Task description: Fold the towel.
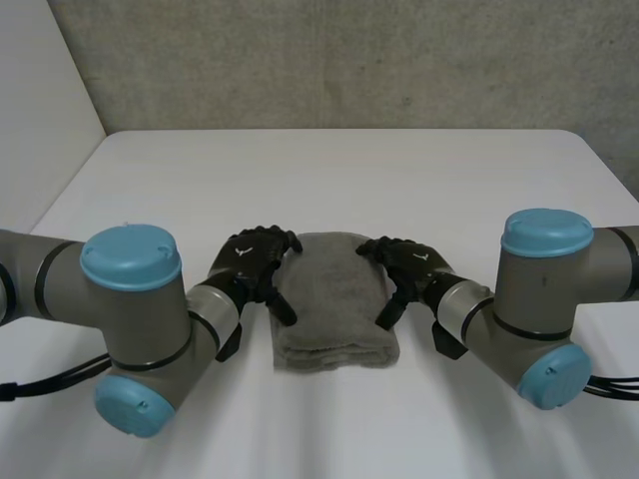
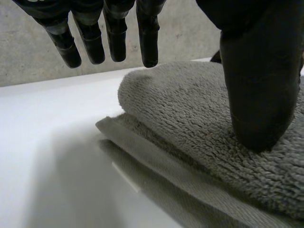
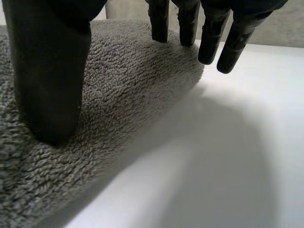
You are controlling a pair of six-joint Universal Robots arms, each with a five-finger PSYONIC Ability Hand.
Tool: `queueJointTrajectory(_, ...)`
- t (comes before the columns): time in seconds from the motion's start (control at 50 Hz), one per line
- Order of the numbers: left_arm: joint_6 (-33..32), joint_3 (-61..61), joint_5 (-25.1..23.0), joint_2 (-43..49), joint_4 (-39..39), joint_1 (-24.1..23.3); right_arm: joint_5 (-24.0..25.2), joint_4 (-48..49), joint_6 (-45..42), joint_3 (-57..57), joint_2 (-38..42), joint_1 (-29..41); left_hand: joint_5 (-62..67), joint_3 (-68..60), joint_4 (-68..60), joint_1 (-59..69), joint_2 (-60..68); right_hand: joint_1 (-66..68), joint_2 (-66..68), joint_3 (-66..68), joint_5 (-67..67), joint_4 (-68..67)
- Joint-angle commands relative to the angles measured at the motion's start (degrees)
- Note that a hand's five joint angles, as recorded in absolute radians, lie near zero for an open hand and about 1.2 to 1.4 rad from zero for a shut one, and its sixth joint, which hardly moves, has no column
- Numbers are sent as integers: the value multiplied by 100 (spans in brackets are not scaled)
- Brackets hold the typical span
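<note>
Nearest the robot, the left arm [image 1: 130, 299] and right arm [image 1: 544, 289] angle inward over the white table [image 1: 329, 180]. Bare table lies between them, up to the towel's near edge.

The grey towel [image 1: 334, 299] is folded into a thick stacked rectangle and lies flat between the two hands, its near edge showing layers.

The left hand [image 1: 258, 261] is at the towel's left long edge, toward the far end. It is released, not gripping. In the left wrist view its thumb [image 2: 261, 85] rests on the towel's top, and its fingers [image 2: 114, 38] hang straight, clear of the cloth. The hemmed edges [image 2: 142, 147] are stacked on this side, with bare table right beside them.

The right hand [image 1: 407, 267] is at the right long edge, opposite the left. It is also released. Its thumb [image 3: 47, 71] is on the towel's top and its fingers [image 3: 223, 42] are straight over the rounded fold edge and table; I cannot tell if the inner ones touch the cloth. There is free table just outside this edge.

Past the towel's far edge is a wide stretch of bare table, then the grey wall [image 1: 349, 60].
</note>
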State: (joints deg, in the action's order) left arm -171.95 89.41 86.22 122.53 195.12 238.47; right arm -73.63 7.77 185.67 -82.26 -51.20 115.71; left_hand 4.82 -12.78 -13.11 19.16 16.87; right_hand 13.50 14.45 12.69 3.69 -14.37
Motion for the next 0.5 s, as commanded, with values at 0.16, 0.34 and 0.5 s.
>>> queueJointTrajectory(0.16, -330, 508, 79, -247, 26, 68, 50, -100, 13, 369, 155, 365, -74, 278, 311, -507, -279, -350, -445, -269, -369, 437)
queueJointTrajectory(0.34, -392, 481, 88, -203, 43, 95, 33, -179, -66, 412, 330, 373, -40, 278, 311, -474, -245, -350, -445, -269, -369, 437)
queueJointTrajectory(0.5, -392, 473, 88, -212, 43, 174, 41, -179, -188, 386, 260, 373, -40, 278, 311, -474, -245, -350, -445, -269, -369, 437)
